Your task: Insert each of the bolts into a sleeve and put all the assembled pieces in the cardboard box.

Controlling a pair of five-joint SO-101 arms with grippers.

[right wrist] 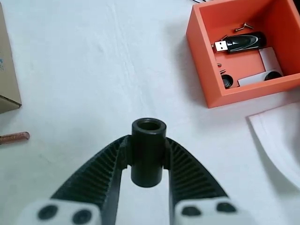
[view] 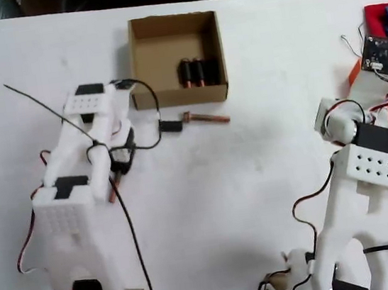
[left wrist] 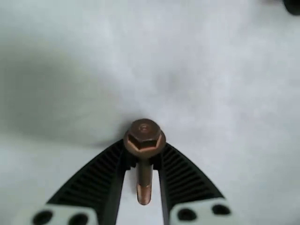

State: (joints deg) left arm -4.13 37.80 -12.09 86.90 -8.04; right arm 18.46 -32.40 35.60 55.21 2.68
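The bolt (left wrist: 144,139) was held tight by its shank in the left pincer (left wrist: 144,152), its head pushed out past the fingertips, above the white desk (left wrist: 225,70). A black sleeve (right wrist: 148,161) was clamped in the right pincer (right wrist: 148,146), bore showing. The cardboard box (view: 141,59), with assembled pieces (view: 194,72) lying inside, was seen well apart from both pincers. A second bolt (view: 208,119) was left just beside that box, and an orange box (right wrist: 253,95) was spotted near the right pincer.

Your white table (view: 222,198) carries an open brown cardboard box (view: 182,95), a copper-coloured bolt (view: 208,118) just beside it, and an orange box (right wrist: 253,91).
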